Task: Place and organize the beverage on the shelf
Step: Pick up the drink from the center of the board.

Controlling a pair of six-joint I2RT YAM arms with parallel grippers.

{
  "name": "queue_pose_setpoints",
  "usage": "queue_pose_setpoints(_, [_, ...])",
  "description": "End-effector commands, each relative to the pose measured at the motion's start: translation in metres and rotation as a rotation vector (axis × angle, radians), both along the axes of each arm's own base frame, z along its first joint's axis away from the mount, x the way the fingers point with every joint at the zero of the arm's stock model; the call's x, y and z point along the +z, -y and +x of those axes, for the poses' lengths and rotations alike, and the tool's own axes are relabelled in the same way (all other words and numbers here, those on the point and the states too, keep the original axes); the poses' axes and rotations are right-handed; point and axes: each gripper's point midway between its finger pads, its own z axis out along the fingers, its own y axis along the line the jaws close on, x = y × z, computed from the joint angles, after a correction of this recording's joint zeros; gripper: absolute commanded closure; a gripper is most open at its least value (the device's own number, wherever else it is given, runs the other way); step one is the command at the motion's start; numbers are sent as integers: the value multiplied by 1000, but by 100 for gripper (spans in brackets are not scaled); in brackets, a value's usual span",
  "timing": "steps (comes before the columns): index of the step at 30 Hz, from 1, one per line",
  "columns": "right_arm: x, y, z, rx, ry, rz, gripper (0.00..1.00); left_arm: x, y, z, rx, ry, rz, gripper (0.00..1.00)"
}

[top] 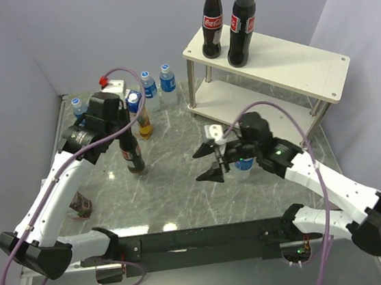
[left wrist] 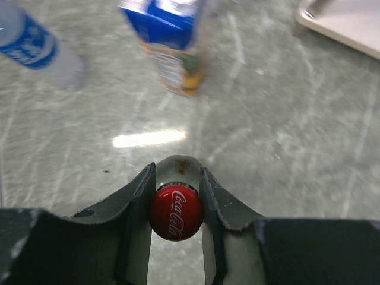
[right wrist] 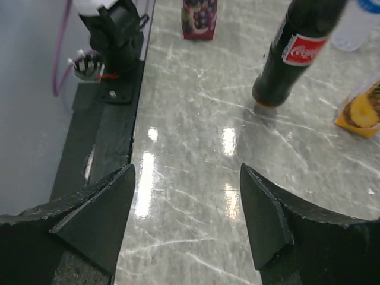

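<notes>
The shelf stands at the back right with two cola bottles upright on its top board. My left gripper is shut on the red cap of the third cola bottle, which is upright left of centre with its base at or just above the table; the bottle also shows in the right wrist view. My right gripper is open and empty over bare table, in front of the shelf. One water bottle stands beside the right wrist.
A blue-topped juice carton and two water bottles stand at the back; another water bottle is behind the left arm. A dark grape carton sits under the left arm. Grey walls close in left and back.
</notes>
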Motion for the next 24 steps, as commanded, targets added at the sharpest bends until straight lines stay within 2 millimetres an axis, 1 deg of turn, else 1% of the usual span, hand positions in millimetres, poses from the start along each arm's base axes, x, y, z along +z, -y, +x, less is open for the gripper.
queue_pose_setpoints(1, [11,-27,17,-47,128,-1,22,85,31,-1,-67,244,-174,100])
queue_pose_setpoints(2, [16,-36,19,-52,160,28,22,87,37,-3,-83,244,-183,100])
queue_pose_setpoints(3, [12,-47,15,-66,160,29,20,89,48,-7,-114,240,-192,100])
queue_pose_setpoints(4, [9,-55,17,-81,162,35,20,98,53,-9,-125,253,-211,100])
queue_pose_setpoints(5, [18,-64,19,-100,175,80,19,101,63,-12,-152,252,-221,100])
queue_pose_setpoints(6, [16,-71,22,-140,177,87,18,103,69,-14,-172,249,-233,100])
queue_pose_setpoints(7, [20,-80,26,-156,189,118,17,113,73,-16,-183,263,-251,100])
queue_pose_setpoints(8, [20,-83,29,-189,164,133,16,115,82,-18,-204,258,-258,100])
queue_pose_setpoints(9, [18,-86,34,-220,153,140,15,118,85,-19,-215,260,-264,100])
queue_pose_setpoints(10, [14,-90,45,-287,144,133,15,131,89,-22,-230,280,-283,100])
queue_pose_setpoints(11, [17,-92,48,-315,131,157,15,131,95,-24,-248,270,-286,100])
queue_pose_setpoints(12, [14,-93,54,-346,124,159,15,135,98,-26,-256,273,-292,100])
queue_pose_setpoints(13, [11,-91,63,-402,123,161,14,146,100,-28,-268,288,-307,100])
queue_pose_setpoints(14, [15,-92,67,-423,128,185,14,147,106,-30,-283,283,-310,100])
queue_pose_setpoints(15, [9,-91,69,-443,115,180,14,156,108,-32,-292,298,-323,100])
queue_pose_setpoints(16, [13,-91,72,-457,120,200,13,158,110,-33,-299,300,-327,100])
queue_pose_setpoints(17, [11,-90,72,-462,117,204,13,159,115,-34,-313,297,-329,100])
queue_pose_setpoints(18, [7,-90,73,-466,112,199,12,166,116,-36,-320,310,-342,100])
queue_pose_setpoints(20, [3,-89,76,-491,94,200,12,170,124,-38,-342,309,-349,100])
queue_pose_setpoints(21, [0,-90,78,-500,87,194,12,176,125,-39,-349,318,-359,100])
queue_pose_setpoints(23, [-2,-89,85,-540,87,189,12,179,131,-41,-365,320,-363,100])
queue_pose_setpoints(24, [-6,-89,88,-549,87,182,11,183,133,-43,-372,326,-368,100])
